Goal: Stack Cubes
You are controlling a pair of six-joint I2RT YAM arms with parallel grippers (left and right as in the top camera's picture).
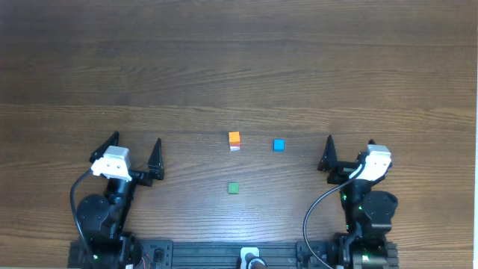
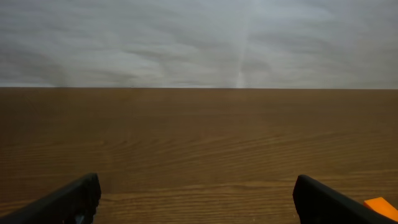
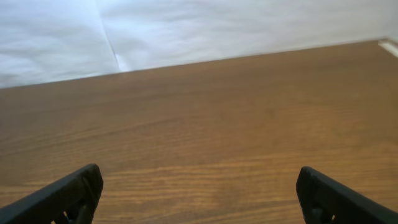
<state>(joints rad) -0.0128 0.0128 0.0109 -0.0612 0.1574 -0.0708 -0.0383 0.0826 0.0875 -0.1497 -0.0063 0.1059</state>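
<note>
Five small cubes lie on the wooden table in the top view: an orange cube (image 1: 234,139) stacked on a red and a white one near the centre, a blue cube (image 1: 278,144) to its right, and a green cube (image 1: 233,188) closer to the arm bases. The orange cube (image 2: 380,206) also peeks past a finger in the left wrist view. My left gripper (image 1: 136,152) stands open at the left, well apart from the cubes, holding nothing. My right gripper (image 1: 349,152) stands open at the right, a short way right of the blue cube, also empty.
The wooden table (image 1: 239,67) stretches bare beyond the cubes. A pale wall (image 2: 199,37) rises past the far edge in both wrist views. The arm bases and a black rail (image 1: 239,254) line the near edge.
</note>
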